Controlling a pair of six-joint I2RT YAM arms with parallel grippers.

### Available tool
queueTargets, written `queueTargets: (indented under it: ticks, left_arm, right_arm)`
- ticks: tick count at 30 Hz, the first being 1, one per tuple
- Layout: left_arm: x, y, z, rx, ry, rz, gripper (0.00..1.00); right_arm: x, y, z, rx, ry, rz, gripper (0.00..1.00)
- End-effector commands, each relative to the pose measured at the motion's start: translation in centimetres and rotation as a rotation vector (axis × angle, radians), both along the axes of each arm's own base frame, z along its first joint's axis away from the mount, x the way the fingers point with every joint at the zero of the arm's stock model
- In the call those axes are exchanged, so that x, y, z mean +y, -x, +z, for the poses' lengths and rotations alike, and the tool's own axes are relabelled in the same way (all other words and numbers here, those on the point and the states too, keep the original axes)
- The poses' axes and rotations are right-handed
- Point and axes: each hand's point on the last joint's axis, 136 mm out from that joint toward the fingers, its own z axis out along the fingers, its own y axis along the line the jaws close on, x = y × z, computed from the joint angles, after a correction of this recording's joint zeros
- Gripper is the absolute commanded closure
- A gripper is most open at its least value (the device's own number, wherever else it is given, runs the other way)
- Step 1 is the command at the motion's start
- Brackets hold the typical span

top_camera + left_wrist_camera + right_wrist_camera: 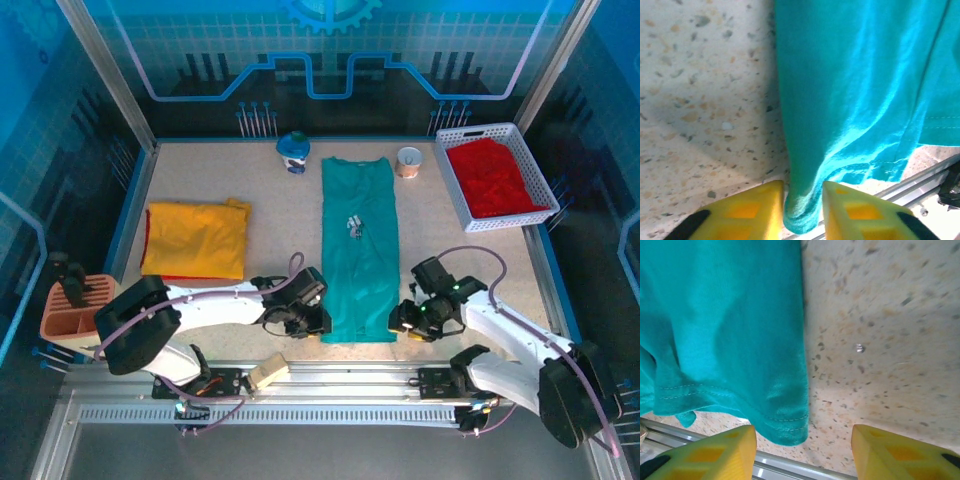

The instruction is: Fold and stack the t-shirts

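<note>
The teal-green t-shirt [358, 250] lies as a long folded strip down the middle of the table, white lettering near its centre. My left gripper [312, 322] is at its near left corner; in the left wrist view the yellow fingers [752, 212] are partly open around that teal-green t-shirt [860, 85] corner. My right gripper [398, 322] is at the near right corner, open, with the teal hem corner [787, 425] between its wide-apart fingers [715, 455]. A folded yellow t-shirt [195, 240] lies at the left over a red edge. A red t-shirt [495, 180] fills the white basket [452, 185].
A blue-and-white object [293, 152] and a small tape roll [408, 161] sit at the table's far side beside the teal collar. A terracotta holder [70, 310] stands off the left edge. The metal rail [340, 375] runs along the near edge.
</note>
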Motion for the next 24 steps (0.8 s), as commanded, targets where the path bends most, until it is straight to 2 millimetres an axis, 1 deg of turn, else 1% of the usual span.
queueTargets:
  ticks: [1, 4, 9, 11, 13, 18, 21, 24]
  left_arm:
    - [0.7, 0.6, -0.3, 0.011, -0.019, 0.012, 0.7]
    - [0.3, 0.3, -0.3, 0.007, -0.01, 0.016, 0.68]
    - [-0.5, -0.3, -0.4, 0.0, 0.006, 0.02, 0.6]
    - [-0.9, -0.5, -0.6, 0.0, 0.007, 0.018, 0.59]
    - [-1.3, -0.6, -0.7, 0.003, 0.014, 0.015, 0.6]
    - [-1.5, -0.6, -1.2, 0.012, 0.015, 0.012, 0.67]
    - [-1.8, -0.9, -0.9, 0.003, 0.02, 0.011, 0.69]
    - [-2.2, -1.2, -0.4, -0.007, 0.024, 0.005, 0.68]
  right_arm:
    - [1.0, 0.2, -0.6, 0.027, -0.021, -0.051, 0.47]
    - [1.5, 0.0, -0.9, 0.026, -0.044, -0.065, 0.48]
    - [1.8, -0.5, -1.1, 0.012, -0.035, -0.07, 0.49]
    - [2.0, -0.7, -1.2, 0.008, -0.039, -0.071, 0.51]
    - [2.1, -0.9, -1.3, 0.003, -0.037, -0.07, 0.52]
    - [2.4, -1.1, -1.5, 0.001, -0.044, -0.065, 0.61]
    - [2.5, -1.2, -1.5, -0.006, -0.041, -0.066, 0.65]
    - [2.7, -1.5, -1.2, -0.013, -0.041, -0.062, 0.66]
